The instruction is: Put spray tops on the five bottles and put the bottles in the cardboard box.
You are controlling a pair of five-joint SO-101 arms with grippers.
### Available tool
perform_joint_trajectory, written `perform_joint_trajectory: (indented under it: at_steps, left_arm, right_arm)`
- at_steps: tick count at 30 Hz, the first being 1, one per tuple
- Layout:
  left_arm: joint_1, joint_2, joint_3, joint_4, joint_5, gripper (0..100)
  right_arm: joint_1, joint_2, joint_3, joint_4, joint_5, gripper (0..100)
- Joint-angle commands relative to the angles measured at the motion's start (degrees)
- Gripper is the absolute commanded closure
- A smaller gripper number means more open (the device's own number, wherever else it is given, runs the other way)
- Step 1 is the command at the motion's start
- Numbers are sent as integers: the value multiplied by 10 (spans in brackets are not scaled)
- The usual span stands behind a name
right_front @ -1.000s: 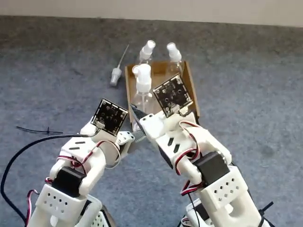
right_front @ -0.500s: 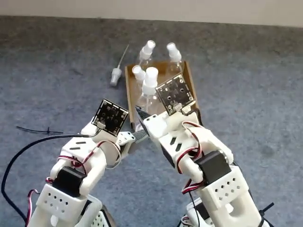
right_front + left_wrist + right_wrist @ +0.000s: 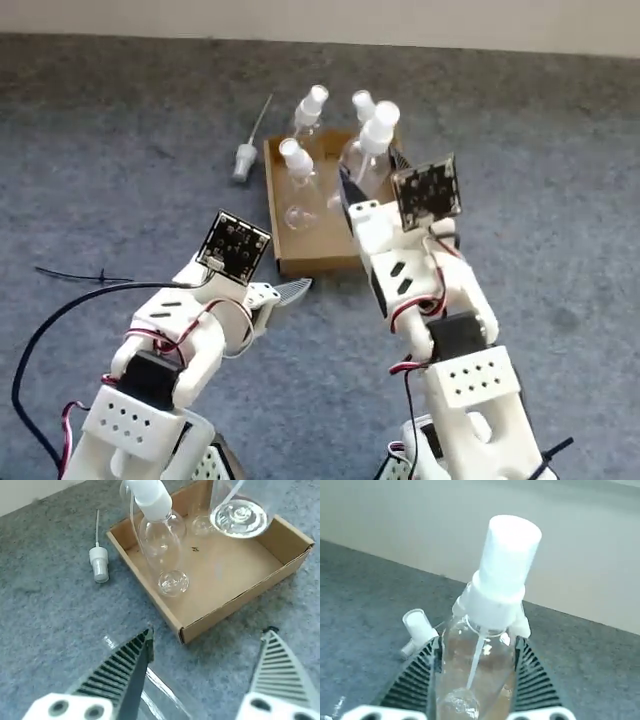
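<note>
The right gripper [image 3: 476, 655] is squeezing its jaws around the body of a clear bottle [image 3: 357, 162], one jaw on each side. That held bottle is standing upright between them with a white spray top [image 3: 503, 570] already sitting on its neck. It's hanging over the far right part of the cardboard box [image 3: 318, 264], and honestly I can't tell if its base is touching the box floor or not. Inside the box, on the left side, a second bottle [image 3: 161, 542] is sitting on the floor with its own top on, the tube showing through the plastic. A third bottle [image 3: 310, 110] and a fourth bottle [image 3: 362, 104], both capped, are standing at the far end of the box, the fourth one right beside the held bottle. A loose spray top [image 3: 244, 160] is lying on the grey counter [image 3: 520, 200] just left of the box, with its thin tube pointing toward the far side. The left gripper [image 3: 207, 634] is hovering low over the counter just on the near side of the box's near wall, jaws spread wide and gripping nothing. Well off to the left, a black zip tie [image 3: 85, 274] is lying on the counter, and a black cable [image 3: 40, 330] is curving past the left arm.
</note>
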Motion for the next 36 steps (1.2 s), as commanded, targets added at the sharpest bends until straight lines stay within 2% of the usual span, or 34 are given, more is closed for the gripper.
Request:
perform_joint_trajectory:
  at_steps: [1, 7, 13, 17, 21, 36]
  left_arm:
    - [-9, -6, 7, -11, 2, 745]
    - [-6, -6, 16, -11, 2, 751]
    - [-10, -6, 16, -11, 2, 752]
    - [-10, -6, 16, -11, 2, 752]
    - [-9, -6, 16, -11, 2, 752]
    - [-7, -6, 17, -11, 2, 752]
  right_arm:
    - [10, 1, 77, -115, 7, 994]
    - [27, 15, 102, -134, 7, 994]
    - [62, 128, 37, -151, 7, 994]
    - [61, 145, 24, -152, 7, 994]
    - [61, 156, 30, -220, 6, 994]
    - [62, 328, 37, -346, 6, 994]
